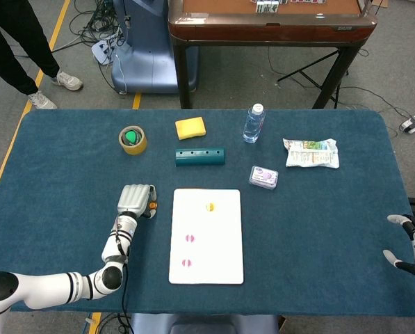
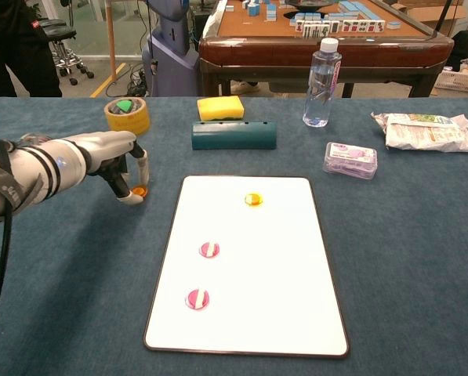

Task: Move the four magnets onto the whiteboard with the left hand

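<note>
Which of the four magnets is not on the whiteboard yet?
The orange magnet, pinched by the left hand left of the whiteboard; the others lie on it.

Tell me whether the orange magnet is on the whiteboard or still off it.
Off. The orange magnet sits pinched in the left hand over the cloth, left of the whiteboard.
</note>
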Controlling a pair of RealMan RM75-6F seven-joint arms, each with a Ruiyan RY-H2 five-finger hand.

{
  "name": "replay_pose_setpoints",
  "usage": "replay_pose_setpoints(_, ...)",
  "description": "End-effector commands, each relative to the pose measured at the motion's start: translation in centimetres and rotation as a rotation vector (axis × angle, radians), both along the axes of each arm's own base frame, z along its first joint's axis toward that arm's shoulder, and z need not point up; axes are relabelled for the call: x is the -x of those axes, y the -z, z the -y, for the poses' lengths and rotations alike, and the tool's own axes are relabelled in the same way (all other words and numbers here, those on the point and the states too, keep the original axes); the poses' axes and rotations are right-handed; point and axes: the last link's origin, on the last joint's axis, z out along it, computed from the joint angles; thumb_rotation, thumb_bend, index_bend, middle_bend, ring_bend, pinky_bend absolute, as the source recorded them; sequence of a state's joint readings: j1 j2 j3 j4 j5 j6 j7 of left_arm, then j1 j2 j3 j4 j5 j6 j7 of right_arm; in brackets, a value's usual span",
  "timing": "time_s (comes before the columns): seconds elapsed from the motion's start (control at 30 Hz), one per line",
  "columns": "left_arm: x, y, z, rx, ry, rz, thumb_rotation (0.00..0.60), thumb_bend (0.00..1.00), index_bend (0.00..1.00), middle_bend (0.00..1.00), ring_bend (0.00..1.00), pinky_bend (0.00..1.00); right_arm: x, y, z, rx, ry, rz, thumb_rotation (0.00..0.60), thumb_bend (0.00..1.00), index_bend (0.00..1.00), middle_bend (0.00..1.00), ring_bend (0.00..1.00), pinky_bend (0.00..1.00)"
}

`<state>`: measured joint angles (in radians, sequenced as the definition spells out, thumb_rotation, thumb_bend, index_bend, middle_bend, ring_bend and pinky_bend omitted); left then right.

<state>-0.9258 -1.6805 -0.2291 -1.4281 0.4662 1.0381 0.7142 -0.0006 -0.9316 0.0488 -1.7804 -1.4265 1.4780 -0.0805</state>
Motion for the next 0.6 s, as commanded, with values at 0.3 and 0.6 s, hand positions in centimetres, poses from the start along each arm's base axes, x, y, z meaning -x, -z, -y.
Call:
replay_pose_setpoints(0.3, -4.2, -1.0, 1.2, 0.027, 0.080, 0.093, 0.600, 0.32, 0.63, 1.00, 1.00, 1.00, 0.0, -0.1, -0.1, 0.003, -0.002, 0.003, 0.600, 0.13, 0.29, 0.32, 0.37, 0.60)
replay_pose_setpoints(0.6, -8.4, -0.9, 3.5, 0.070, 0.186, 0.152, 0.600, 0.32, 0.63, 1.00, 1.00, 1.00, 0.0, -0.4, -0.3, 0.011, -0.005, 0.010, 0.600, 0.13, 0.29, 0.32, 0.37, 0.60)
